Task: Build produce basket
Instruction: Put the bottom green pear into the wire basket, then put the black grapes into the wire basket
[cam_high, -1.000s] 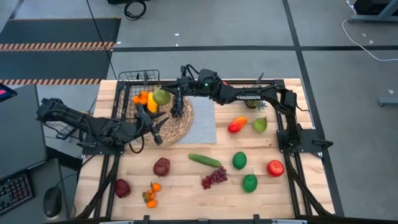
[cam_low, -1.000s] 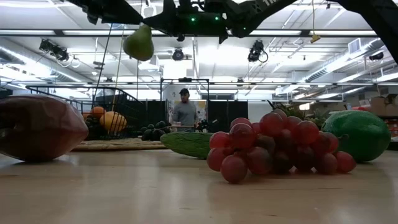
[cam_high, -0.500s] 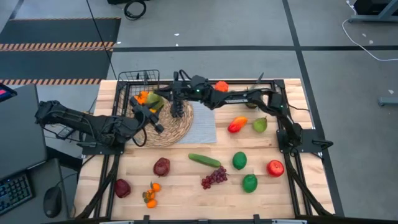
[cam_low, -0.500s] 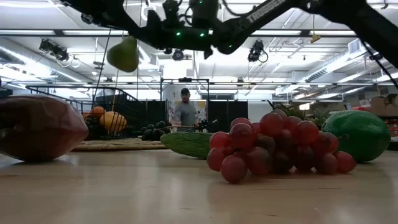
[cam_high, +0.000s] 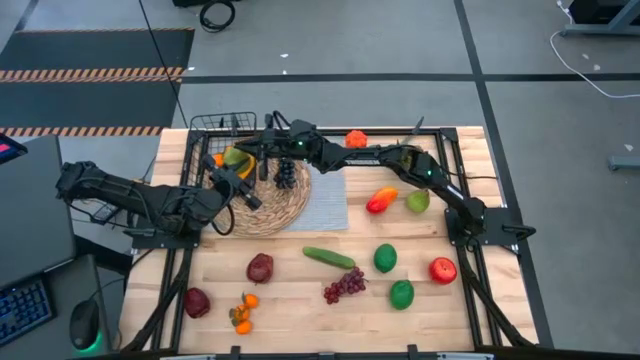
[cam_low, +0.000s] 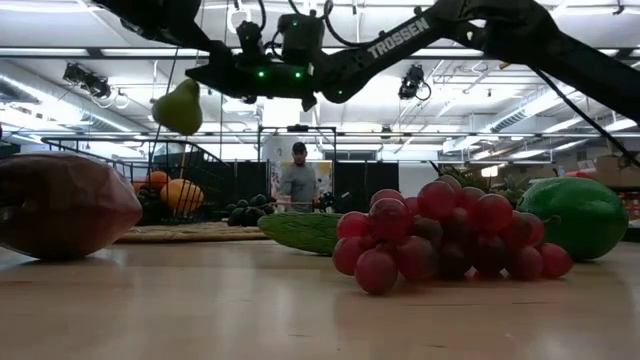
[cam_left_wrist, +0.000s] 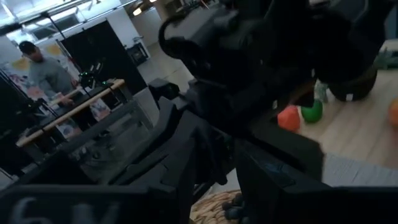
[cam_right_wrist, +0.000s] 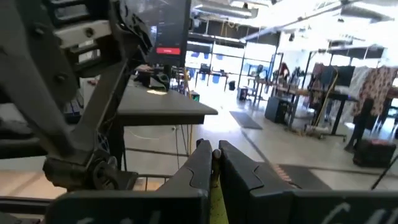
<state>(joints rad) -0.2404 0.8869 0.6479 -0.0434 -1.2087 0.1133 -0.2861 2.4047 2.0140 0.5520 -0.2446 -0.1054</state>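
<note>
– Wooden tabletop (cam_high: 300, 310) with an open hall behind it, and a person (cam_low: 297, 178) standing far back at a bench. Where are you in all that?

– My right arm reaches across to the far left corner. My right end effector (cam_high: 245, 157) hangs there over the near edge of the basket (cam_high: 205, 125), well above the tabletop.

– Is it holding anything?

– Yes. It is pinched shut on the top of the green pear (cam_low: 178, 107), which dangles below it. From my right wrist I see the two fingers (cam_right_wrist: 198, 167) pressed together with a sliver of yellow-green between them.

– And your left one?

– My left end effector (cam_high: 238, 190) is high above the left edge of the round woven mat (cam_high: 280, 205), just beside the basket. Whether it has hold of anything I cannot tell; my right arm fills most of that wrist's view.

– What is in the basket?

– Oranges (cam_low: 178, 194) show through the black mesh.

– And the other produce?

– Dark grapes (cam_high: 285, 175) lie on the mat. A grey cloth (cam_high: 326, 205) lies beside the mat. To its right are an orange-red mango (cam_high: 381, 200) and a green fruit (cam_high: 417, 201). Nearer the front are the cucumber (cam_high: 329, 257), two limes (cam_high: 385, 258), a red apple (cam_high: 442, 270), red grapes (cam_high: 344, 286), two dark red fruits (cam_high: 260, 267) and a cluster of small oranges (cam_high: 242, 312).
</note>
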